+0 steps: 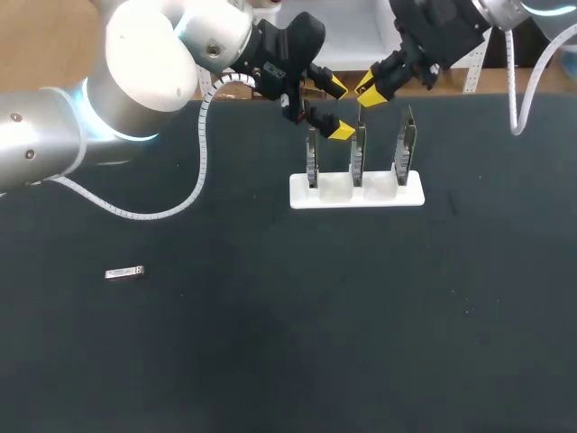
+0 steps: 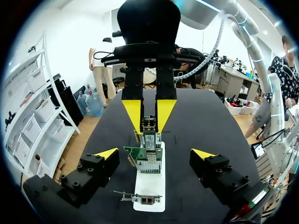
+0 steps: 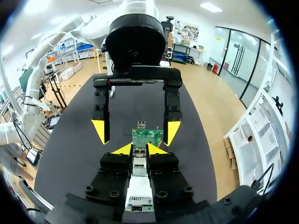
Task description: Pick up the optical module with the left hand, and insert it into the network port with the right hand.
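Claws of both arms meet over a white holder [image 1: 326, 195] at the far side of the black bench [image 1: 288, 361]. The holder carries three network cards standing upright in a row.

The right claw [image 1: 369, 91] hangs just above the middle card [image 1: 359, 155]. Its yellow tips are drawn narrow and pinch a small silvery optical module [image 3: 139, 160] from two sides. The module points down toward the card's top edge; whether it touches the card cannot be told.

The left claw [image 1: 338, 109] sits just beside the right claw, over the gap between the middle card and the outer card [image 1: 313, 158] on its own side, its fingers spread wide. In the left wrist view, the holder and its cards lie ahead of and between those wide fingers, and the right claw points down at the middle card beyond them.

A second optical module [image 1: 124, 272] lies flat on the bench, well apart from both claws. It is off to the left arm's side and nearer the robot than the holder.
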`<state>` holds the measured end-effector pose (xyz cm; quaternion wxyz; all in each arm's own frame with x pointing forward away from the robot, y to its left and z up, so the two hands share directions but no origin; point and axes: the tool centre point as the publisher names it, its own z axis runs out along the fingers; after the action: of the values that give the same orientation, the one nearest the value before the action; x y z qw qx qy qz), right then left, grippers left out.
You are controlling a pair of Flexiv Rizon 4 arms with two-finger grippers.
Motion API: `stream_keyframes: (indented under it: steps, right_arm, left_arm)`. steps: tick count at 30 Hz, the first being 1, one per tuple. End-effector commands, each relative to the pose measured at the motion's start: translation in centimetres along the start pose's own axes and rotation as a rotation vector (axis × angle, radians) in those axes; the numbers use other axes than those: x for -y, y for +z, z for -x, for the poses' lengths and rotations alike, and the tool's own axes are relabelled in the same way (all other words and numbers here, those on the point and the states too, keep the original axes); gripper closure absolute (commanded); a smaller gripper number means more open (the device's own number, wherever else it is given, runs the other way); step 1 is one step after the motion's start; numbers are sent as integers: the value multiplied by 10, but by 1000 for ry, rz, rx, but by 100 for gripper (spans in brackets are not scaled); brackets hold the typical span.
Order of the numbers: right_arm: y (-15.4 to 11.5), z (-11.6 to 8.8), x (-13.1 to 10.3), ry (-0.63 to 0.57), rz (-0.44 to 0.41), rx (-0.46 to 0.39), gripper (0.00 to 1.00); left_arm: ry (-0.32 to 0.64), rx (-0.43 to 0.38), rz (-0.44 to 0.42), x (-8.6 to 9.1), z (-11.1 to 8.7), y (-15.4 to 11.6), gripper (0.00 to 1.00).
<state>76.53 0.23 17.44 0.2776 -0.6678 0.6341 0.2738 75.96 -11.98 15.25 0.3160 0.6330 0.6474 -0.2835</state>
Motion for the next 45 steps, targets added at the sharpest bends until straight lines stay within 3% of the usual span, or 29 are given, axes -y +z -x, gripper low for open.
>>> stream_keyframes:
  steps: [1, 16, 45]
  right_arm:
    - [0, 0, -4, 3, -11, -4, 100]
    - [6, -8, -3, 24, 3, 3, 100]
    - [5, -4, 1, 4, -8, 7, 100]
  left_arm:
    - [-2, -6, -3, -2, 1, 1, 0]
    - [-2, -6, -3, -2, 1, 1, 0]
    - [-2, -6, -3, -2, 1, 1, 0]
